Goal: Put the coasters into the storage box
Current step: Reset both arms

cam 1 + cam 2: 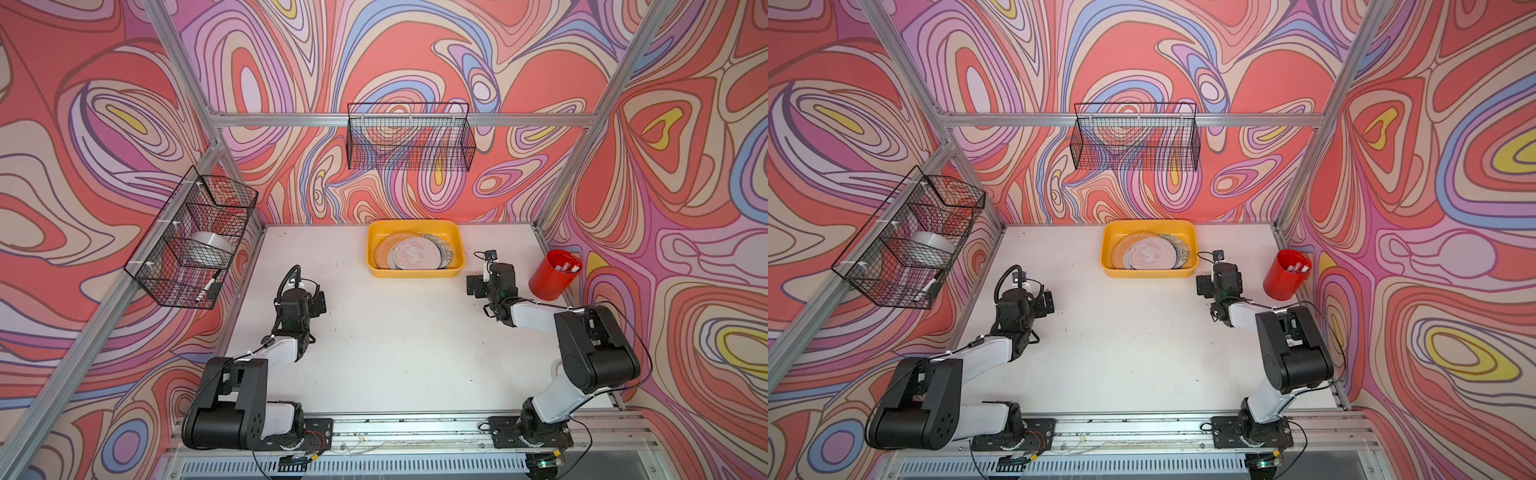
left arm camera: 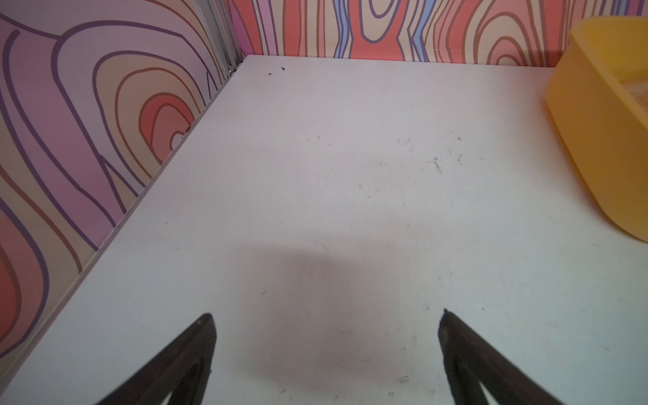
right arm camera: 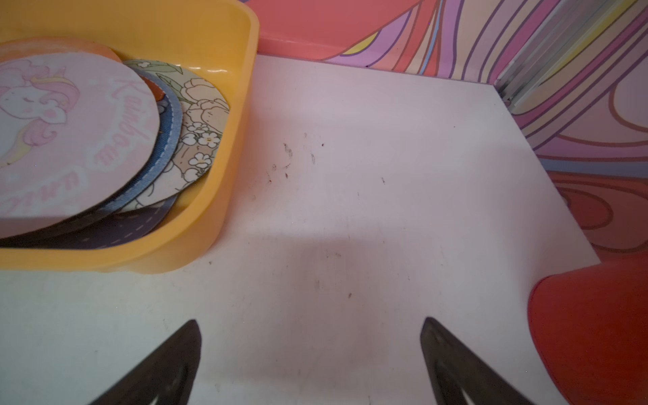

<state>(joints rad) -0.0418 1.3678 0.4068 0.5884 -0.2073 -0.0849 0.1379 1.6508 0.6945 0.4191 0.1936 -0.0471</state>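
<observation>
In both top views the coasters (image 1: 415, 254) lie stacked in the storage box (image 1: 415, 272), arms bent low either side; left wrist view: left gripper (image 2: 326, 315) spread wide, empty; right wrist view: right gripper (image 3: 310, 321) wide beside the box, top one reading "Rainbow".

The thin round printed coasters (image 1: 415, 254) overlap in the shallow yellow plastic tray (image 1: 415, 272), so the lower ones are mostly hidden and cannot be counted. The right wrist view's edge cuts the red cylindrical cup (image 3: 596, 333); the pale items (image 1: 567, 267) inside are too small to name.

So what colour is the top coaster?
The top coaster is pale pink, unicorn-printed; right wrist view.
</observation>
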